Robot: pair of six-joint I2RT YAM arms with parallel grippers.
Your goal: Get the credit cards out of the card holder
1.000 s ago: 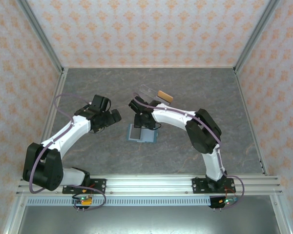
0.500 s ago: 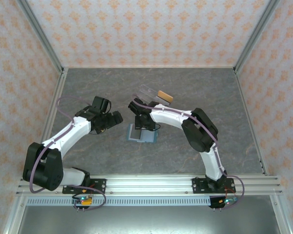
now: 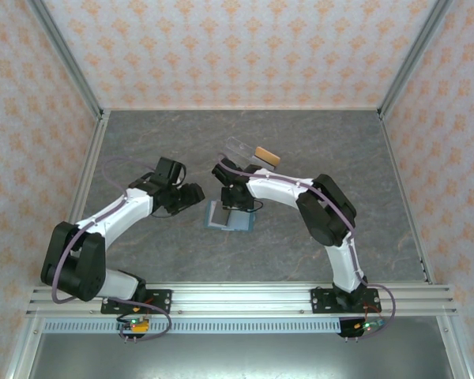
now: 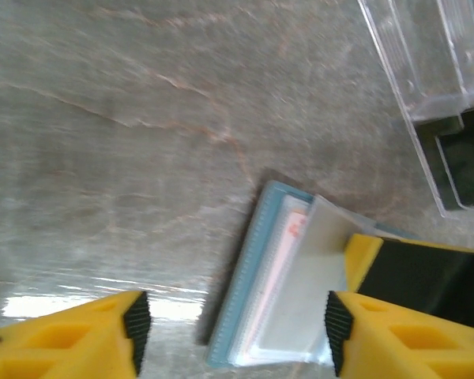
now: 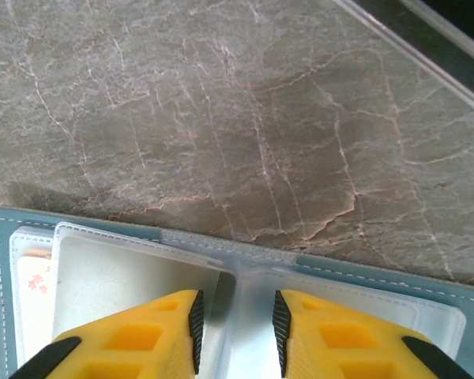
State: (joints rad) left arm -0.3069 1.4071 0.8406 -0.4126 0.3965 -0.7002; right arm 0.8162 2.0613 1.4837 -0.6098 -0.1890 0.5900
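Teal holder (image 3: 229, 215) flat under the right gripper (image 5: 237, 322), now narrowed onto the clear sleeve (image 5: 134, 276) by the fold; can't tell if pinching yet. Swung in closer, the left gripper (image 4: 235, 328): half narrowed, slack, still in the air short of the holder's end. No cards (image 5: 28, 284) out yet, so probably just bracing for the pull.

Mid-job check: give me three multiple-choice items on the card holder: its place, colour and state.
1. Where is the card holder?
A) flat on the table, in front of the clear stand
B) inside the clear stand
C) on the rail
2. Its border colour?
A) red
B) teal-blue
C) black
3. Its state?
A) folded shut
B) standing on edge
C) lying open
Answers: 1 A, the top view shows it on the tabletop; 2 B, its stitched edge reads teal; 3 C, clear sleeves spread either side of the fold.
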